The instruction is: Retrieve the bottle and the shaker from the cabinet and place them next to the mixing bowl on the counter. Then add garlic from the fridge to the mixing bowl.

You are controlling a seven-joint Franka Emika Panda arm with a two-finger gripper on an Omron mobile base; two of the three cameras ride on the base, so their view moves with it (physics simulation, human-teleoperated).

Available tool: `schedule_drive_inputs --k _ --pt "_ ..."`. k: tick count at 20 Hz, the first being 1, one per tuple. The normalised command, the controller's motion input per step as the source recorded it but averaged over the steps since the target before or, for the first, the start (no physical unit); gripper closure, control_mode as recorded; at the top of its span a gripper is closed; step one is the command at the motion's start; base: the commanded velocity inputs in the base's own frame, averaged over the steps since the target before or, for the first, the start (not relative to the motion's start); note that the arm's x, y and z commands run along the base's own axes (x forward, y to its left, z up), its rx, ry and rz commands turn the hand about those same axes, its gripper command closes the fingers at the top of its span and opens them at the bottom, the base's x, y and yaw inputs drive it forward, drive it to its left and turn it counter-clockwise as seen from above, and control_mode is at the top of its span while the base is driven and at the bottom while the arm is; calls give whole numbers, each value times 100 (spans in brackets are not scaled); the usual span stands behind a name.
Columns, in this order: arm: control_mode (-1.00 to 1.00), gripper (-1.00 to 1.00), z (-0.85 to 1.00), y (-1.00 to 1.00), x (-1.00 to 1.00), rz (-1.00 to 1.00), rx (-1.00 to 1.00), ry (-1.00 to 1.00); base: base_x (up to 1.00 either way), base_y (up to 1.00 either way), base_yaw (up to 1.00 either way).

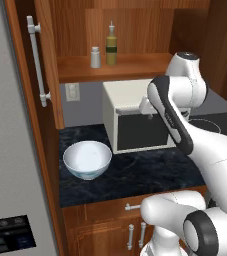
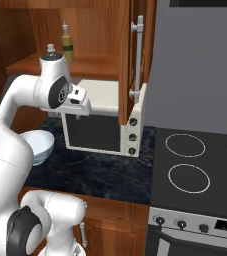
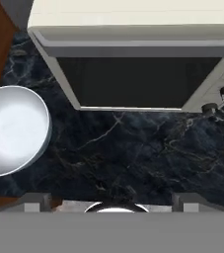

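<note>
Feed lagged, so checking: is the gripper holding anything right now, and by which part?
Nothing is held. The gripper is open over bare counter; the bottle and shaker stand on the cabinet shelf.
</note>
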Motion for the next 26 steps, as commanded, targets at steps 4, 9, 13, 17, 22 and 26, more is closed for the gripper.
schedule_drive_inputs --k 4,9,13,17,22,26 --pt "-100 -100 66 13 -20 0 0 -21 0 0 0" --pt "-100 -100 54 59 -24 2 0 -19 0 0 0" --pt "-100 -100 48 41 -3 7 0 -20 0 0 0" --pt "-100 -100 57 32 0 5 0 -14 0 0 0" --pt "-100 -100 19 17 0 3 0 -14 0 0 0" --pt "-100 -100 2 34 12 2 0 -18 0 0 0"
